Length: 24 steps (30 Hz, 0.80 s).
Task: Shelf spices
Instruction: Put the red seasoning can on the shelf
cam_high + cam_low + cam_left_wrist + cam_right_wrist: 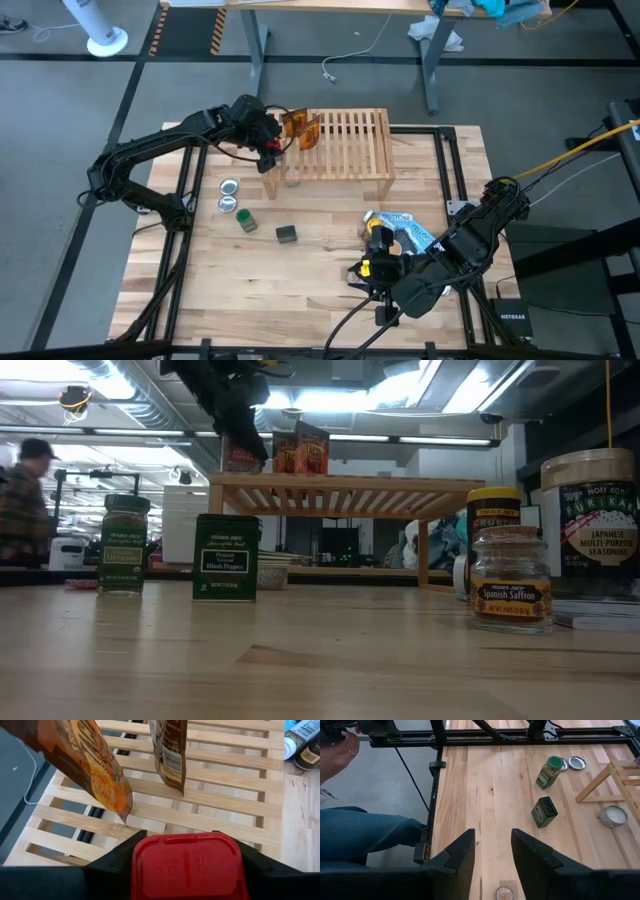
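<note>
left claw (186,870): pinching a red-capped jar (187,865) right over the shelf (345,150), by the orange packets (300,127)
right claw (492,851): spread, holding nothing, over the counter (300,280)
dark tin (287,234): sitting on the counter

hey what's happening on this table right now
The left gripper holds a red-capped jar at the shelf's left end, beside two orange packets already standing on it. The right gripper waits open and empty at the table's near right. A green-capped jar, a dark tin and a few more jars are not yet shelved.
</note>
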Each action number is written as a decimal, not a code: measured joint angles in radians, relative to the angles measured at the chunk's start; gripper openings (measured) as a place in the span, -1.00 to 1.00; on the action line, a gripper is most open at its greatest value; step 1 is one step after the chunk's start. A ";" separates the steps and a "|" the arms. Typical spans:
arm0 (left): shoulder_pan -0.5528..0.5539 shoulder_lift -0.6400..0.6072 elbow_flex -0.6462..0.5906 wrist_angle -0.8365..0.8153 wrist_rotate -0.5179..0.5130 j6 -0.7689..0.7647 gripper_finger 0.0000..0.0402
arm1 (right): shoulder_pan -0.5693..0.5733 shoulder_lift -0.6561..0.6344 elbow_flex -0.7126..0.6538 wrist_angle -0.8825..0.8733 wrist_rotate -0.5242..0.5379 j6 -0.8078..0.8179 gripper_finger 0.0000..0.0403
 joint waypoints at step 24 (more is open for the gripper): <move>0.001 0.003 0.000 0.083 0.011 0.049 0.13 | 0.000 0.000 0.000 0.000 0.000 0.000 -0.34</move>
